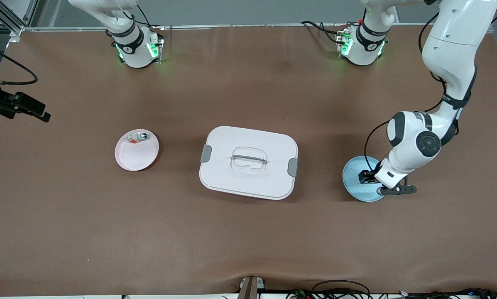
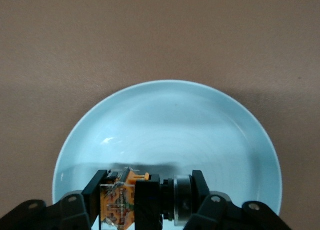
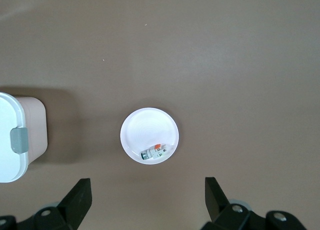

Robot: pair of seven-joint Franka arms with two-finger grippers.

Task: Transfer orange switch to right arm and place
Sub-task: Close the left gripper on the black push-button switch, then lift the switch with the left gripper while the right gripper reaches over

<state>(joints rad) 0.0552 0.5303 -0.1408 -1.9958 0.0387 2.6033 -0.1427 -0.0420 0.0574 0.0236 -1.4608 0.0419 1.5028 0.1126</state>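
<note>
My left gripper (image 1: 367, 177) is down at the light blue plate (image 1: 356, 187), toward the left arm's end of the table. In the left wrist view its fingers (image 2: 97, 200) are shut on the orange switch (image 2: 120, 202), which lies sideways between them, its black body and metal ring toward the other finger, just over the blue plate (image 2: 175, 125). The switch is hidden in the front view. My right gripper (image 3: 147, 189) is open and empty, high above the table near the pink plate (image 3: 147, 126); its fingers and the right arm's base (image 1: 135, 45) show in the front view.
The pink plate (image 1: 134, 157) holds a small white switch (image 1: 137, 137) with green and red bits, also seen in the right wrist view (image 3: 154, 151). A white lidded box (image 1: 248, 162) with grey latches stands mid-table between the plates; its corner shows in the right wrist view (image 3: 15, 140).
</note>
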